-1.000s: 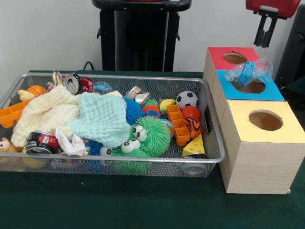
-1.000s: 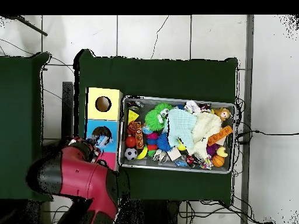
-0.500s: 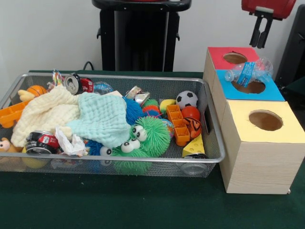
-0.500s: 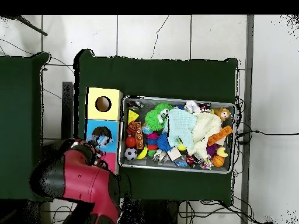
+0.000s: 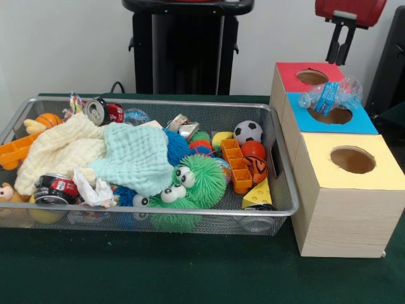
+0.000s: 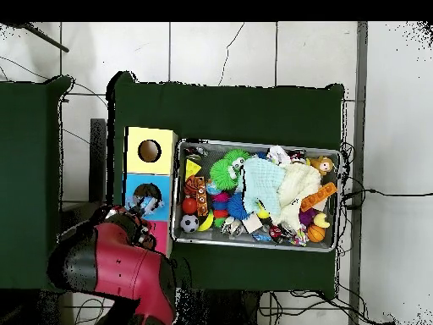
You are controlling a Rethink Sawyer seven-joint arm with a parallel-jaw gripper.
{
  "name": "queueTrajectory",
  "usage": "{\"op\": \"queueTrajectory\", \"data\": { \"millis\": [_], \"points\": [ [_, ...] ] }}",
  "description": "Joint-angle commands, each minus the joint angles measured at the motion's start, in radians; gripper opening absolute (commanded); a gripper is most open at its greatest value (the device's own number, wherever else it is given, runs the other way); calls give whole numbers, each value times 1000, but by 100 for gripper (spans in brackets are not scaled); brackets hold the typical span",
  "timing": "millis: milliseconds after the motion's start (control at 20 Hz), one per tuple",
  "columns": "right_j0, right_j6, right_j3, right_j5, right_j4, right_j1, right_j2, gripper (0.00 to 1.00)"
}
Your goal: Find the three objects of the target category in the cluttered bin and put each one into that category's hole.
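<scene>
Pincer [image 5: 339, 49] high up, empty, its black fingers nearly together.

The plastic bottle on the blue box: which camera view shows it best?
The front view: the plastic bottle lies unobstructed across the hole of the blue box, its label visible. Overhead it is a small blur beside the arm.

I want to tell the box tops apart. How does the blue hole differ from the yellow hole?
The blue hole has a clear plastic bottle lying across its far edge, partly covering it; the yellow hole is fully open. The blue hole sits in the middle box section, the yellow hole in the section nearest the front camera. Both are round cut-outs in coloured tops, beside the wire bin.
</scene>
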Motion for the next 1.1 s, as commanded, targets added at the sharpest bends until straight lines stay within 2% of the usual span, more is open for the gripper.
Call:
{"op": "queueTrajectory", "data": {
  "millis": [50,500,1100],
  "points": [
    [-26,205,72,-54,11,10,106,0],
    [-19,213,77,-80,13,14,106,0],
    [-30,222,125,-183,14,36,151,0]
  ]
}}
